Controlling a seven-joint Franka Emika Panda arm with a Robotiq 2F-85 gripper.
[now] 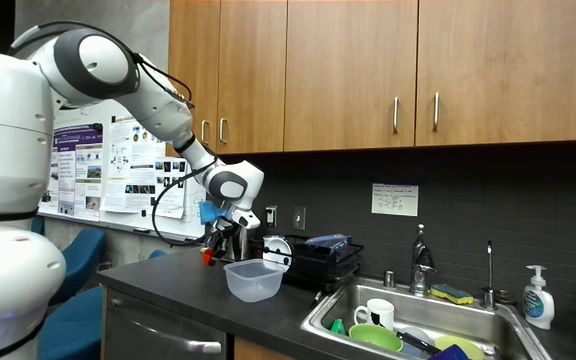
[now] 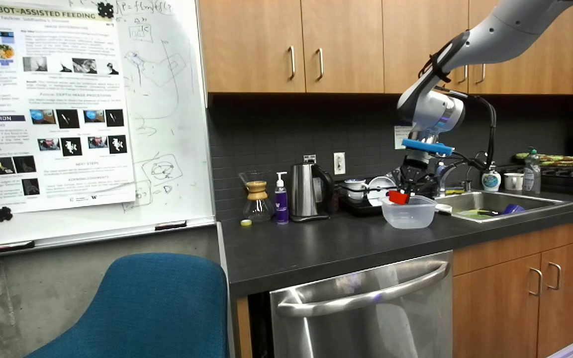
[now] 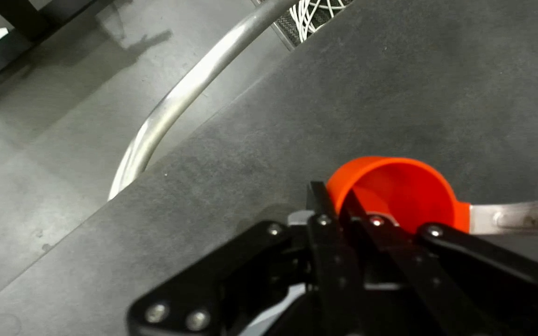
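Observation:
My gripper is shut on the wall of a red-orange measuring cup. One black finger lies outside the cup's wall and the other reaches inside it. The cup's metal handle points right in the wrist view, with its mouth facing the camera. In an exterior view the cup hangs over the dark counter, left of a clear plastic container. Elsewhere the cup overlaps the rim of that container in the picture; I cannot tell whether they touch.
Behind the container stands a black dish rack with white dishes. A steel kettle, a purple pump bottle and a glass carafe stand along the wall. The sink holds a mug, a green bowl and other dishes. The counter edge runs diagonally.

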